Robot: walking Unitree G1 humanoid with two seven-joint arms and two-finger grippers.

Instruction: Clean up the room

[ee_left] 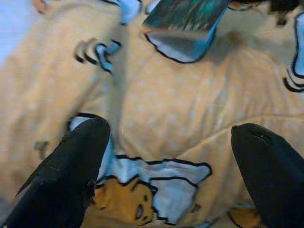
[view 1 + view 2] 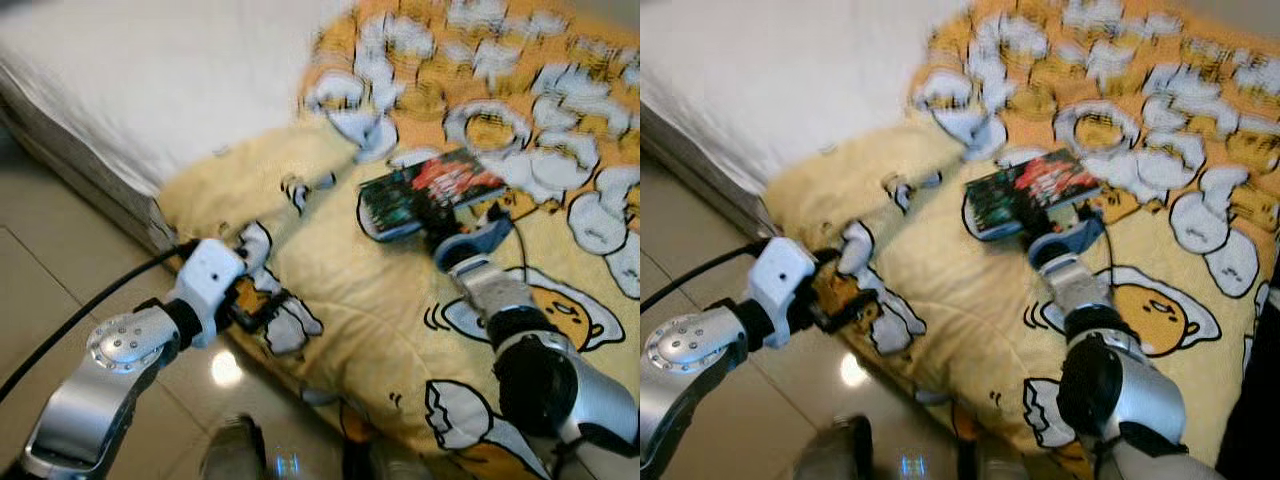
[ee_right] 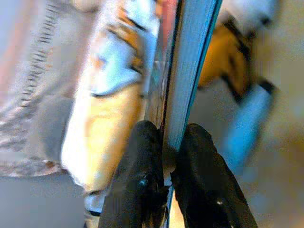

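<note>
Right wrist view shows the right pincer (image 3: 167, 164) clamped on the edge of a thin book (image 3: 187, 71), one black finger on each side of its pale blue-edged pages. From the head cameras, the book (image 2: 432, 192) has a dark cover printed in green and red. It is held just above a yellow blanket (image 2: 360, 290) printed with cartoon egg figures in white, orange and black, spread over the bed (image 2: 150, 90). The white mattress lies bare beyond the blanket.

The left pincer (image 1: 171, 156) hangs over the blanket's near edge with its fingers (image 1: 66, 175) spread wide and nothing between them. A black cable (image 2: 90, 305) trails from the left arm over the glossy tiled floor (image 2: 60, 270).
</note>
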